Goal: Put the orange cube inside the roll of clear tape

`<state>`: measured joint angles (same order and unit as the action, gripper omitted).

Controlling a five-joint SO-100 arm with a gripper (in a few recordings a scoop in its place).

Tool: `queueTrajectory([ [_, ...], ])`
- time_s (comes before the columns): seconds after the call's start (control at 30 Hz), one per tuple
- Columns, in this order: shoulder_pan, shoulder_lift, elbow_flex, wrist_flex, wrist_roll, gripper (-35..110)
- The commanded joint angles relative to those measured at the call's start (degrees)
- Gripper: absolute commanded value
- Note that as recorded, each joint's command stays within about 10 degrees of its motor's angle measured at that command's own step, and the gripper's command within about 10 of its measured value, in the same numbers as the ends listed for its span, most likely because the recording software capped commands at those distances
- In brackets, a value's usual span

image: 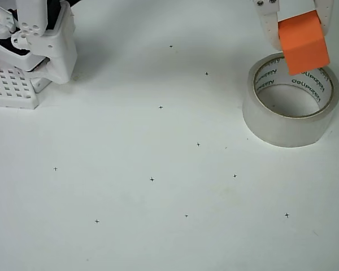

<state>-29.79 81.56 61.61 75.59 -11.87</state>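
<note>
At the overhead view's upper right, your gripper [298, 25] pinches the orange cube [303, 43] over the roll of clear tape [291, 100]'s far rim; centre it above the hole before releasing.

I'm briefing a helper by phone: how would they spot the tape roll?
Look at the white table, right side in the overhead view. The tape roll lies flat there, whitish, its tan core lettered, under the orange cube held by the tool.
</note>
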Motion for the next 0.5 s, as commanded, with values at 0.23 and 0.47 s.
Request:
queueTrajectory([
  [0.23, -1.14, -1.58, -8.26, 2.81, -0.35, 17],
  [0.47, -0.88, -2.02, -8.26, 4.83, 0.26, 21],
])
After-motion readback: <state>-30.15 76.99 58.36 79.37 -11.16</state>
